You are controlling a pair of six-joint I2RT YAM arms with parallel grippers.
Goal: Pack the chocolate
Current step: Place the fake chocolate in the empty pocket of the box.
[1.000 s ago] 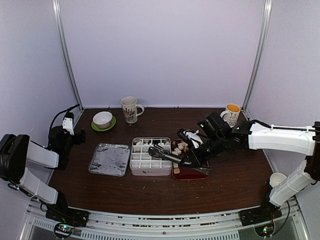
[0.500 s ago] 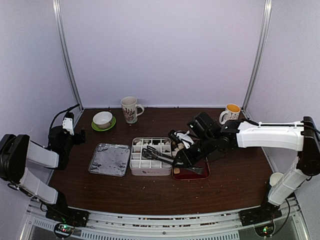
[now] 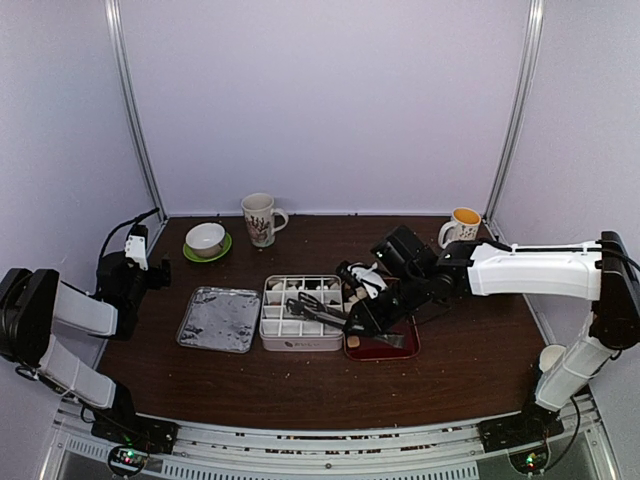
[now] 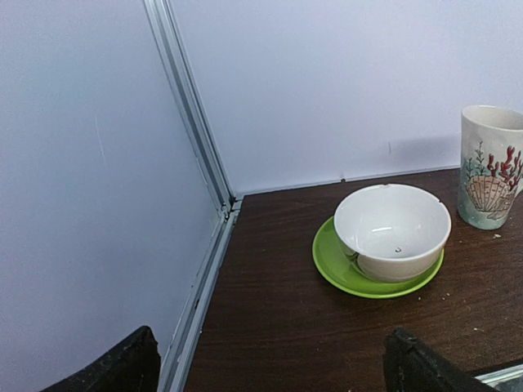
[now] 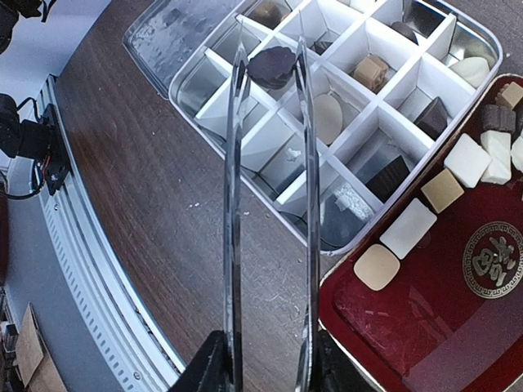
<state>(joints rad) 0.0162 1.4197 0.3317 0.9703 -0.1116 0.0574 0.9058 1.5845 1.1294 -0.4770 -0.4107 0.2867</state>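
Observation:
My right gripper (image 5: 268,369) is shut on the handles of metal tongs (image 5: 306,204). The tong arms reach out over the white divided box (image 5: 282,200), and a dark round chocolate (image 5: 271,65) sits between their tips above a far-left cell. I cannot tell if the tips still pinch it. Several cells hold dark, tan and cream pieces. Loose cream and tan chocolate squares (image 5: 445,189) lie in the dark-red tray (image 5: 425,327). From above, the right gripper (image 3: 366,318) hangs between the box (image 3: 300,335) and the tray (image 3: 392,346). My left gripper (image 4: 274,377) is open and holds nothing, far left (image 3: 157,272).
A silver lid (image 3: 219,318) lies left of the box. A white bowl on a green saucer (image 4: 392,231) and a shell-print mug (image 4: 490,167) stand at the back left. A yellow-lined mug (image 3: 464,228) stands back right. A white cup (image 3: 555,358) sits off the right edge.
The right arm has moved slightly left, keeping the tongs over the divided box. The tong arms stand slightly wider. The left arm has not moved.

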